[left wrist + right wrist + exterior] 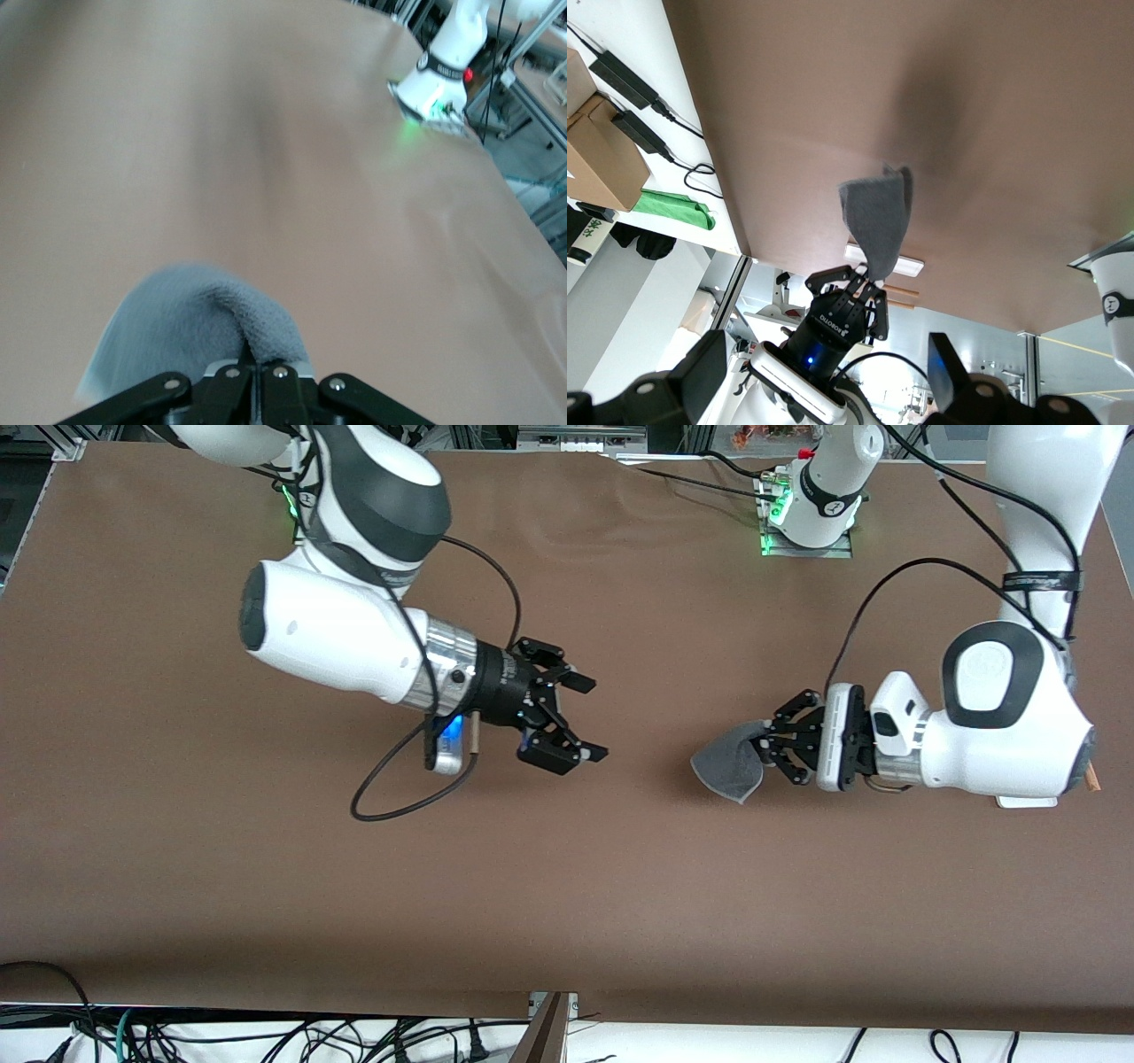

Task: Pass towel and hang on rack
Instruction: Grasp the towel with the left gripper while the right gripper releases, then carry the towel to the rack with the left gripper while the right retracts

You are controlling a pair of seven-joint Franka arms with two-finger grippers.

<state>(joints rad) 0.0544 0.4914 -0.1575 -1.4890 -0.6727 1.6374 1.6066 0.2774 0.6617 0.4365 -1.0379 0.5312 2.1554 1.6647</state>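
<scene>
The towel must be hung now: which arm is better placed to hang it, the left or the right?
The left arm. The left gripper is already shut on the towel, held up over the table's middle. The right gripper hangs open beside it, fingers pointing toward the towel, but it has already let go and has nothing more to take.

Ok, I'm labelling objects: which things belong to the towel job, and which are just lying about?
Job: towel, held by left gripper; open right gripper; rack, mostly hidden by the left arm.
Lying about, off the table: cables, box, green cloth.
</scene>
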